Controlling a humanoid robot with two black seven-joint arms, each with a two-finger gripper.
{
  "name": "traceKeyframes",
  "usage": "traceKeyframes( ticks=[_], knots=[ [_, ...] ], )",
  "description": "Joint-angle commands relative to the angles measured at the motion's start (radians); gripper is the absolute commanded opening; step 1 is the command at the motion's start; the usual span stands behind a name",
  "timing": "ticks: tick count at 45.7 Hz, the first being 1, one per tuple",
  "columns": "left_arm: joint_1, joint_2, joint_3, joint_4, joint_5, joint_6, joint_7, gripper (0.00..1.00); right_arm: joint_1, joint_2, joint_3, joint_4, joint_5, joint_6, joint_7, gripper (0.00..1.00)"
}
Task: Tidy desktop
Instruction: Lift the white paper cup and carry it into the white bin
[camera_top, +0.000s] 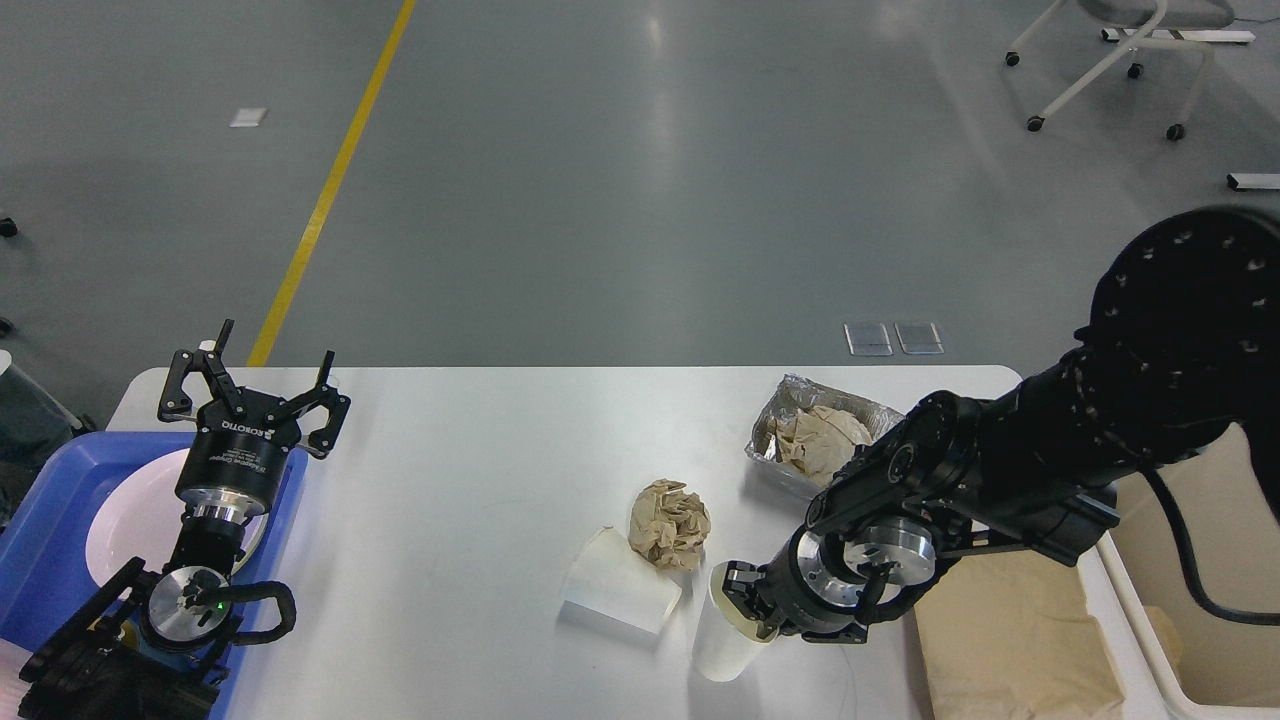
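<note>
Desktop (470, 470), right pincer (742, 603) gripping cup (725, 640)

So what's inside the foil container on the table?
The foil container holds crumpled brown paper. Anything beneath that paper is covered, and the right arm hides the container's near right corner.

The white desktop (480, 460) carries a tipped paper cup (620, 592), crumpled brown paper (668, 522), foil tray (815, 440)

Bright, even light from above; pale glare streaks lie on the smooth grey floor (655, 150). Shadows on the large white rectangular table (450, 480) are soft. The focus is sharp.
</note>
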Motion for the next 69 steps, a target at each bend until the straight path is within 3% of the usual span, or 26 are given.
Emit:
traceKeyframes(
  ticks=[1, 14, 16, 33, 51, 61, 69],
  knots=[
    [0.000, 0.000, 0.002, 0.000, 0.000, -0.001, 0.000, 0.96, 0.102, -0.062, -0.008, 0.037, 0.001, 0.098, 0.001, 0.00],
    [0.000, 0.000, 0.000, 0.000, 0.000, -0.001, 0.000, 0.96, 0.508, -0.194, -0.141, 0.166, -0.005, 0.402, 0.002, 0.00],
    [0.000, 0.000, 0.000, 0.000, 0.000, 0.000, 0.000, 0.96, 0.649, -0.229, -0.189, 0.206, -0.009, 0.451, 0.001, 0.00],
    [0.000, 0.000, 0.000, 0.000, 0.000, 0.000, 0.000, 0.96, 0.921, -0.333, -0.340, 0.250, -0.080, 0.452, -0.002, 0.00],
    [0.000, 0.000, 0.001, 0.000, 0.000, -0.001, -0.002, 0.96, 0.840, -0.347, -0.555, 0.171, -0.086, 0.449, 0.001, 0.00],
    [0.000, 0.000, 0.002, 0.000, 0.000, -0.001, -0.002, 0.96, 0.552, -0.488, -0.644, -0.049, -0.089, 0.428, 0.001, 0.00],
    [0.000, 0.000, 0.002, 0.000, 0.000, -0.001, -0.002, 0.96, 0.230, -0.608, -0.598, -0.302, -0.089, 0.319, 0.002, 0.00]
  ],
)
